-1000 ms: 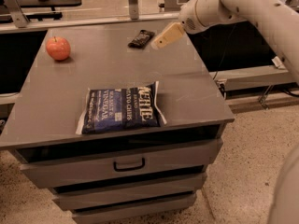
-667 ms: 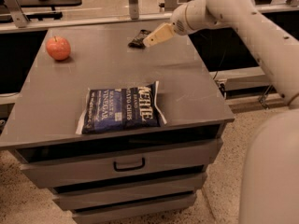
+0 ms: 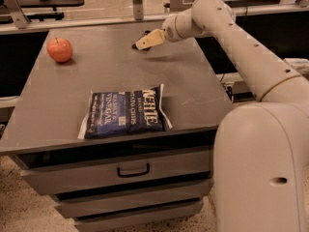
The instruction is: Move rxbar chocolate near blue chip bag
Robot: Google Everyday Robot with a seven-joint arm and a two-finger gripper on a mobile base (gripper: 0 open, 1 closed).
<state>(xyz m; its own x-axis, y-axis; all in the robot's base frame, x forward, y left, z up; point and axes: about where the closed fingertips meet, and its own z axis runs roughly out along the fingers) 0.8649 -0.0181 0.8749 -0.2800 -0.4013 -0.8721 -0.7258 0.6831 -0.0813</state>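
The blue chip bag (image 3: 126, 114) lies flat near the front edge of the grey cabinet top (image 3: 193, 95), white lettering up. The rxbar chocolate (image 3: 136, 46) lies at the back of the top, right of the middle. Only small dark bits of it show, since my gripper (image 3: 146, 41) is right over it. My arm reaches in from the right, down to the bar. The bar is far from the bag, about half the depth of the top behind it.
A red apple (image 3: 60, 50) sits at the back left of the top. Drawers with a handle (image 3: 133, 170) are below the front edge. My arm's base (image 3: 263, 173) fills the lower right. Shelves and posts stand behind the cabinet.
My gripper has moved left and down onto the rxbar chocolate, now covering most of it. The bag and the apple have not moved.
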